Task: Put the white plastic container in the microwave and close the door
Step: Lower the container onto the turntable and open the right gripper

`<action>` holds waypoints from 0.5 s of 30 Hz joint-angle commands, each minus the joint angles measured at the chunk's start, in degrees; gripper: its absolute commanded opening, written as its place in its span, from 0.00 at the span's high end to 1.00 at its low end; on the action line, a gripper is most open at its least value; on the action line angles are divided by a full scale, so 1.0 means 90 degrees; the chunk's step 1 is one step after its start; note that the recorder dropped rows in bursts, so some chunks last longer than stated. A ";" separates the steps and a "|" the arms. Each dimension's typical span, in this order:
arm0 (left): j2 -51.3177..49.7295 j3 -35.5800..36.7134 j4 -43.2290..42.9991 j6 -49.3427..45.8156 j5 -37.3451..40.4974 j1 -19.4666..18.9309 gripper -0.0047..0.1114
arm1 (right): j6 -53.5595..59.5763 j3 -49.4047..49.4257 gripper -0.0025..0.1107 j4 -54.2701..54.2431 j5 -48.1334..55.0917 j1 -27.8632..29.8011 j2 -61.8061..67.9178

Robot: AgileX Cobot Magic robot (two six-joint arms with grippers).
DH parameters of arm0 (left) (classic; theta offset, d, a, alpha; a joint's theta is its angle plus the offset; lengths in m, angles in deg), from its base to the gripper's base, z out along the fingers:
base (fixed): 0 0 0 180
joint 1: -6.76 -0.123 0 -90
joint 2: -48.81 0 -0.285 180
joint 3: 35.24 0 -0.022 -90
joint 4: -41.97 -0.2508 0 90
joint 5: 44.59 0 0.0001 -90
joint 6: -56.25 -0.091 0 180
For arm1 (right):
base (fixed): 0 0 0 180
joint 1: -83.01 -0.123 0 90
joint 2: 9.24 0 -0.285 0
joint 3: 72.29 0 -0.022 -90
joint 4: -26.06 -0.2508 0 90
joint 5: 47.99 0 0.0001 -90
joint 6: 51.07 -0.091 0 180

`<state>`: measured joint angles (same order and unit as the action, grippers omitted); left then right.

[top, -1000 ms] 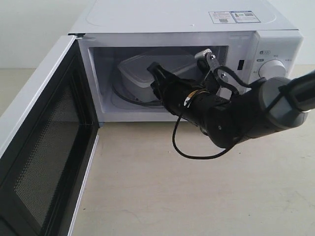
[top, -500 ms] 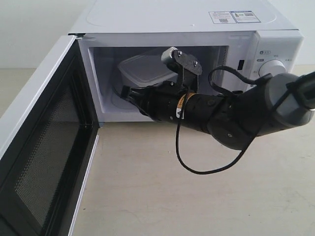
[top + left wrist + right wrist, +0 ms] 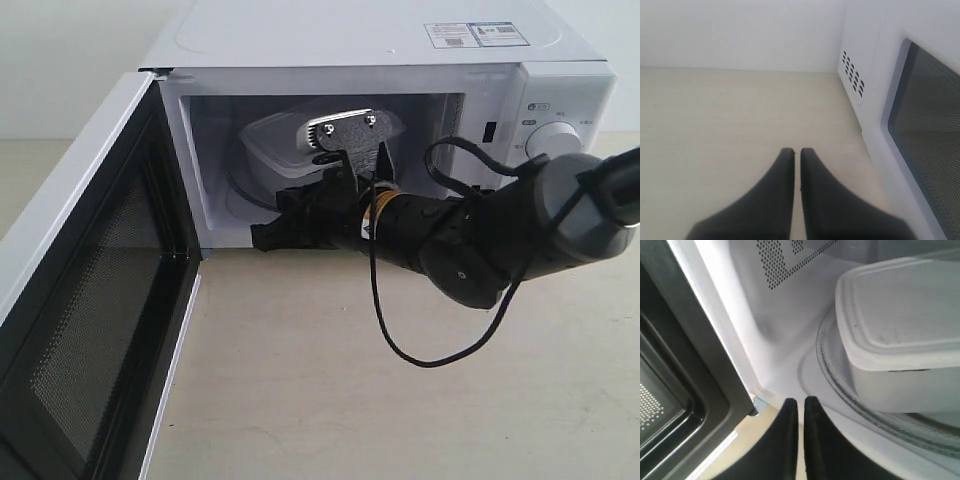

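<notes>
**Exterior view:** the white plastic container (image 3: 285, 140), a flat translucent box with rounded corners and a rimmed lid, is sitting inside the microwave (image 3: 350, 40), whose door (image 3: 90, 290) is standing wide open. The right gripper (image 3: 266, 237) is hovering at the cavity's front sill, jaws together, holding nothing.

**Left wrist view:** the left gripper (image 3: 795, 156) is hanging beside the door, fingers almost touching, empty.

**Right wrist view:** the container is resting on the glass turntable (image 3: 840, 385), apart from the closed fingertips.
</notes>
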<state>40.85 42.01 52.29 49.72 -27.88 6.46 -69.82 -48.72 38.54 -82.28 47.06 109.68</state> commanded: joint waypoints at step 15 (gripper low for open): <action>0.0019 -0.0004 0.0047 0.0056 -0.0044 -0.0019 0.92 | 0.1476 0.0034 0.98 -0.1509 -0.0639 0.0125 0.0469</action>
<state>40.85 42.01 52.29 49.72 -27.88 6.46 -57.47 -48.72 25.69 -85.73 47.54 113.42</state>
